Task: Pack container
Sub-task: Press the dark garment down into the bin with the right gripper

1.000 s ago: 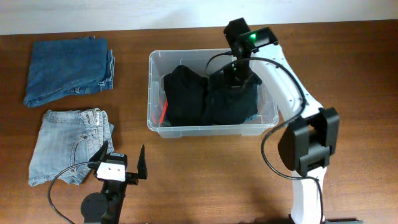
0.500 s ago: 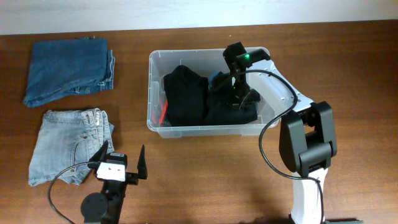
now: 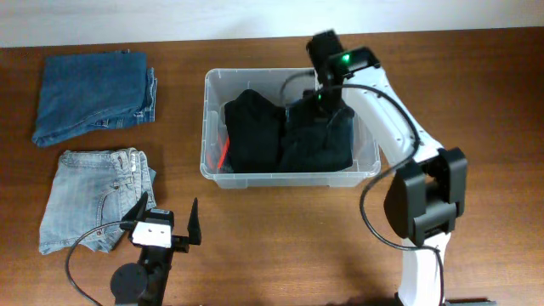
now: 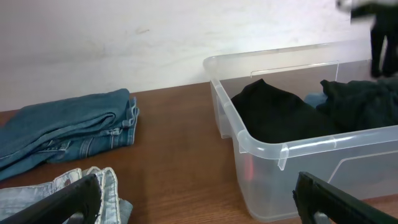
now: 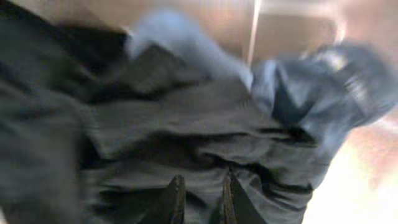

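Observation:
The clear plastic container (image 3: 289, 180) stands at mid-table with two dark garments in it, one on the left (image 3: 252, 132) and one on the right (image 3: 319, 140). My right gripper (image 3: 325, 100) hangs over the back edge of the right garment. In the right wrist view its fingers (image 5: 202, 183) stand nearly together just over dark, blurred cloth (image 5: 155, 124); I cannot see a fold pinched between them. My left gripper (image 3: 170, 204) is held up at the table's front, wide open and empty (image 4: 199, 199), facing the container's near wall (image 4: 311, 144).
Folded dark blue jeans (image 3: 93, 95) lie at the back left and lighter folded jeans (image 3: 93, 200) lie in front of them, beside the left gripper's finger (image 4: 62, 199). Something red (image 3: 223, 155) shows at the container's left inner wall. A white wall runs behind the table.
The right arm dipped forward and down into the container onto the right garment, then drew back up to the rear edge. The left arm has not moved.

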Controlling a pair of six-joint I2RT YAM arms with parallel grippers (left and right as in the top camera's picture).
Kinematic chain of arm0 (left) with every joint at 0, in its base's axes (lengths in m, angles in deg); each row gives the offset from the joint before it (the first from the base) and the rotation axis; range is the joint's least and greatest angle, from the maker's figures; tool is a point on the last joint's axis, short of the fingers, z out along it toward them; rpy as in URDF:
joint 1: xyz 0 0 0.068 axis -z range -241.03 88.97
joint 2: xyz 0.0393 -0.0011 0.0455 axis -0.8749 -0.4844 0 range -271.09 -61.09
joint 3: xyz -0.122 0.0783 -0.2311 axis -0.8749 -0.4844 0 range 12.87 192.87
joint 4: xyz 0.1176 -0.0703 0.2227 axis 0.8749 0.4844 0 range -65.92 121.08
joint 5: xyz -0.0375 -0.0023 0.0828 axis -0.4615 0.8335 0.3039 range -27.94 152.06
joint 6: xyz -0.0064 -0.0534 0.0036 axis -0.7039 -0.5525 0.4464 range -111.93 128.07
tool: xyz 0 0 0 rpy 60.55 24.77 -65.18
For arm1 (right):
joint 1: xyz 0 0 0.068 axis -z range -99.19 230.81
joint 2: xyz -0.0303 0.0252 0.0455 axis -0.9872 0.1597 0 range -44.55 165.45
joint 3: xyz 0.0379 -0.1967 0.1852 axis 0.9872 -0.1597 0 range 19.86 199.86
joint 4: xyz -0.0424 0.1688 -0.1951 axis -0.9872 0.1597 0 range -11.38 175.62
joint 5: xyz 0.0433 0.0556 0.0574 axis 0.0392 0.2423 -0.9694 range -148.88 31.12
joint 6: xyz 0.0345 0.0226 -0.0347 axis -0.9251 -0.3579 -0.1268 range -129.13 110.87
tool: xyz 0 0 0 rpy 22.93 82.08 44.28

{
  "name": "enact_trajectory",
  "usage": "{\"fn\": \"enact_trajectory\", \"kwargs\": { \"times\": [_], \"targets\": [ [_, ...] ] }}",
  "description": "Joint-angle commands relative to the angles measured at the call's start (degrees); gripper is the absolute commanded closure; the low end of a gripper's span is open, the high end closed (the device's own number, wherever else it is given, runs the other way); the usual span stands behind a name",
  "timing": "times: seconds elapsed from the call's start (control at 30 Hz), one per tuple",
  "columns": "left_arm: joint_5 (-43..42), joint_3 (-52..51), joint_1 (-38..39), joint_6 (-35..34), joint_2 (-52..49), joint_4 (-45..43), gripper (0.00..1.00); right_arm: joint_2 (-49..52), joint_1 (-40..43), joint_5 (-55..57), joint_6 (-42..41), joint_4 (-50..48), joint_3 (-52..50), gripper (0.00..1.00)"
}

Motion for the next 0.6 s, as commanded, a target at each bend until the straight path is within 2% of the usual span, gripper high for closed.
{"fn": "enact_trajectory", "kwargs": {
  "times": [0.0, 0.27, 0.57],
  "targets": [
    [-0.8, -0.2, -0.3, 0.5, 0.3, 0.1, 0.01, -1.6, 0.0, -0.5, -0.5, -1.8, 1.4, 0.84],
    [-0.8, -0.2, -0.3, 0.5, 0.3, 0.1, 0.01, 2.9, -0.8, -11.7, -0.5, -1.7, -0.2, 0.85],
    [-0.8, -0.2, -0.3, 0.5, 0.3, 0.1, 0.01, 4.7, -6.6, -9.7, -3.8, -0.3, -0.8, 0.83]
  ]
}}
